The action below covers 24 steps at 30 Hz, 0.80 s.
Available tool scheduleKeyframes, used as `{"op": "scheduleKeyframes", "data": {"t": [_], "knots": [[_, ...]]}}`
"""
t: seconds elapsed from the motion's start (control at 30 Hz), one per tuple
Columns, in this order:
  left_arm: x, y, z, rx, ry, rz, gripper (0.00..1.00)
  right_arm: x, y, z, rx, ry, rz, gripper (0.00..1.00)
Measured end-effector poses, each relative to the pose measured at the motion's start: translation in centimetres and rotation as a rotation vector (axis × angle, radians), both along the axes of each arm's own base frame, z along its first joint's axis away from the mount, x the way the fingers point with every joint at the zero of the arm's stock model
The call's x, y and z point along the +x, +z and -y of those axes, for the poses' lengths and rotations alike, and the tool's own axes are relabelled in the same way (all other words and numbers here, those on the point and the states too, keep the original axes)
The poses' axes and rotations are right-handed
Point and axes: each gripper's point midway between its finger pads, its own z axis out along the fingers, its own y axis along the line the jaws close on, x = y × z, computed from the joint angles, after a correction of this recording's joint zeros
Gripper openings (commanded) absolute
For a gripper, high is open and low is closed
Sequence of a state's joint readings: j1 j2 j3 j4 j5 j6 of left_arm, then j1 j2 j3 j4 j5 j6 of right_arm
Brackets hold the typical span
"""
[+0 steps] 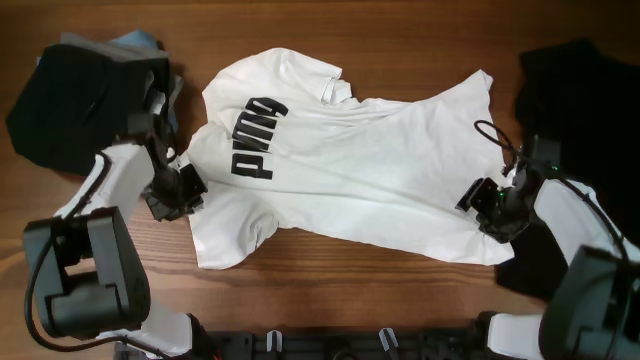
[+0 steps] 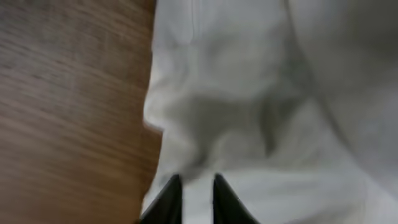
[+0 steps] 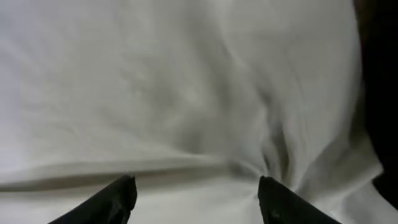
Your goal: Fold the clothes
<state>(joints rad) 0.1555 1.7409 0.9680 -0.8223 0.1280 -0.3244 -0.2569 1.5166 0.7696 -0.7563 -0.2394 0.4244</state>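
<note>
The white T-shirt (image 1: 380,160) with black "PUMA" lettering lies spread and wrinkled across the table's middle, chest to the left. My left gripper (image 1: 190,190) is at its left edge by the lower sleeve. In the left wrist view the fingers (image 2: 198,186) are nearly together with white fabric (image 2: 280,93) pinched between them. My right gripper (image 1: 478,198) sits over the shirt's right hem. In the right wrist view its fingers (image 3: 196,186) are wide apart above the creased white cloth (image 3: 186,81), holding nothing. A plain black garment (image 1: 575,90) lies at the right, partly under the right arm.
Another dark garment (image 1: 70,100) lies bunched at the back left with grey and blue cloth beneath it. Bare wooden table (image 1: 400,290) shows in front of the shirt and left of it in the left wrist view (image 2: 62,93). Black fabric shows at the right edge of the right wrist view (image 3: 379,74).
</note>
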Motion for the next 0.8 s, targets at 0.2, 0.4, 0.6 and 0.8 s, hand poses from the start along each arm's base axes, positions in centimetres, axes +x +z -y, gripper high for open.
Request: {"op": "scheduleKeyframes", "data": {"t": [0.2, 0.4, 0.6, 0.8], "knots": [[-2.4, -0.8, 0.3, -0.015, 0.183, -0.05, 0.04, 1.4, 4.1, 0.4, -0.051, 0.024, 0.177, 0.71], [-10.8, -0.5, -1.3, -0.106, 0.565, -0.368, 0.04, 1.7, 4.2, 0.5, -0.057, 0.031, 0.193, 0.72], [-7.5, 3.1, -3.9, -0.156, 0.561, -0.042, 0.73, 2.6, 4.5, 0.7, -0.069, 0.039, 0.232, 0.75], [-1.5, 5.0, -3.1, -0.068, 0.238, 0.274, 0.62, 2.8, 4.5, 0.7, -0.073, 0.061, 0.246, 0.75]]}}
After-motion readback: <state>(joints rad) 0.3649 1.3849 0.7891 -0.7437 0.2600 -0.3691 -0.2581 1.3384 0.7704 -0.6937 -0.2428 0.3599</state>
